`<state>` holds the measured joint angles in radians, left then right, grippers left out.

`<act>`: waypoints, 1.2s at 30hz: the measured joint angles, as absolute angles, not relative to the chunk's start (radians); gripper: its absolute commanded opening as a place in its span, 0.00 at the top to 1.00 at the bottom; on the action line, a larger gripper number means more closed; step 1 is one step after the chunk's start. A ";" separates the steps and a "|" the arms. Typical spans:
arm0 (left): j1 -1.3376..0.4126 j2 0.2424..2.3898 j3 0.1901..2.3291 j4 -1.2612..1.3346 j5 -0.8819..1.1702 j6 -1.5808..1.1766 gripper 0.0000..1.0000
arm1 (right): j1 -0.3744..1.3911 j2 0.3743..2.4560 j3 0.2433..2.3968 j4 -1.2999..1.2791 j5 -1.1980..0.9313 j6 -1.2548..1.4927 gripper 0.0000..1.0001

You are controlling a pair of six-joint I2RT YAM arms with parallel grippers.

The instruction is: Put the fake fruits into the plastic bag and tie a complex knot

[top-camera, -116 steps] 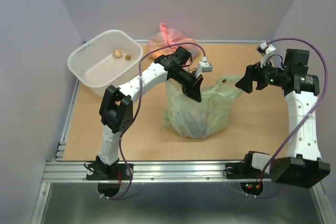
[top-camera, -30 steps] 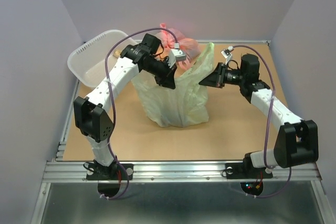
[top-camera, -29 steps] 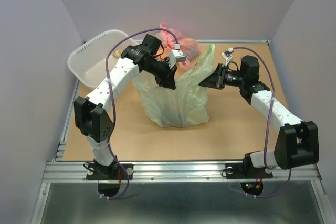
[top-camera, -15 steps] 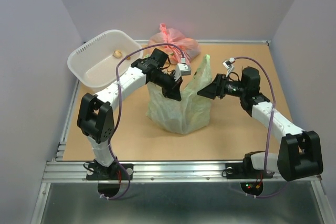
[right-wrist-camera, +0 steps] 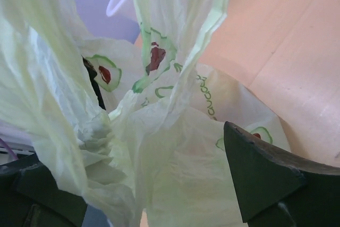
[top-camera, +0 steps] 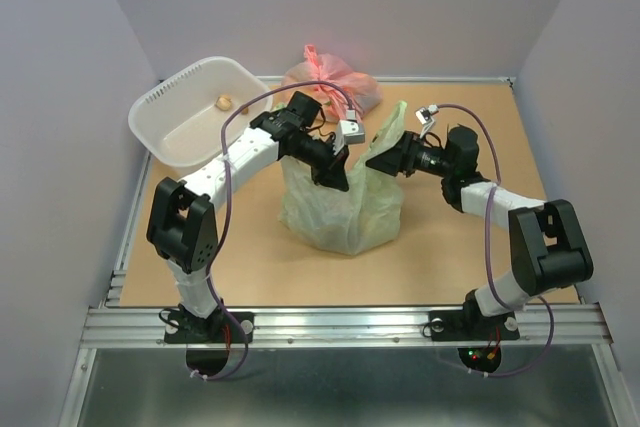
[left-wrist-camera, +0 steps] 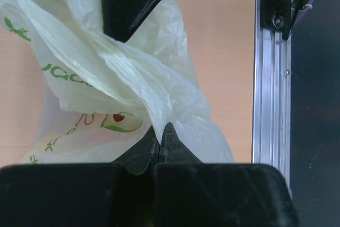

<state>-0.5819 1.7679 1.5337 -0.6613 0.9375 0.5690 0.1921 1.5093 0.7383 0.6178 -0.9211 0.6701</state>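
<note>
Top external view: thin, crinkly, pale green plastic bag [top-camera: 340, 212] slumped at the middle of a tan board table [top-camera: 440, 257], film translucent and creased, upper part drawn up into two peaks. Left gripper [top-camera: 337, 177] at the left peak, right gripper [top-camera: 384, 159] at the right peak. Behind, on the left, a white ribbed plastic basket [top-camera: 165, 137], rounded-rectangular, with two small yellowish-brown fake fruits [top-camera: 224, 102] inside. Next to it, at the back edge, a pink tied bag [top-camera: 335, 77], glossy and bulging.

Left wrist view: black tapered jaws pressed fully together, pinching a fold of the green film at the very tip; wrinkled sheet fanning away from the pinch, green lettering and an avocado print showing through.

Right wrist view: dark wedge-shaped fingers [right-wrist-camera: 260, 179] spread wide apart, clamping nothing; bunched, twisted green film hanging loose between them, one flat strip rising upward. Contents of the green bag not discernible.
</note>
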 measured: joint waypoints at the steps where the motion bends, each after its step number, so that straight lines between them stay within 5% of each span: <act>1: -0.585 1.768 1.534 -0.657 0.936 0.574 1.00 | 0.198 1.522 0.738 0.641 -0.915 0.702 0.24; 2: -0.589 1.768 1.534 -0.653 0.934 0.582 1.00 | 0.201 1.528 0.738 0.662 -0.912 0.729 0.51; 3: -0.591 1.768 1.533 -0.649 0.934 0.587 1.00 | 0.207 1.530 0.738 0.686 -0.911 0.756 0.68; 6: -0.596 1.768 1.517 -0.614 0.924 0.595 1.00 | 0.218 1.530 0.738 0.741 -0.912 0.819 0.97; 7: -0.597 1.768 1.504 -0.598 0.916 0.593 1.00 | 0.218 1.530 0.738 0.749 -0.912 0.834 0.99; 19: -0.668 1.639 1.184 -0.313 0.669 0.545 1.00 | 0.258 1.486 0.678 0.564 -0.807 0.892 0.99; 30: -0.700 1.509 1.162 -0.284 0.611 0.514 0.56 | 0.282 1.481 0.682 0.350 -0.688 0.799 0.99; 36: -0.701 1.510 1.238 -0.301 0.619 0.507 0.60 | 0.305 1.479 0.682 0.312 -0.666 0.751 1.00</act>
<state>-0.7006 1.5101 1.2377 -0.3008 0.6193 0.5072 0.3046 1.4792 0.6815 0.3122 -0.6662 0.7513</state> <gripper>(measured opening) 0.442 0.020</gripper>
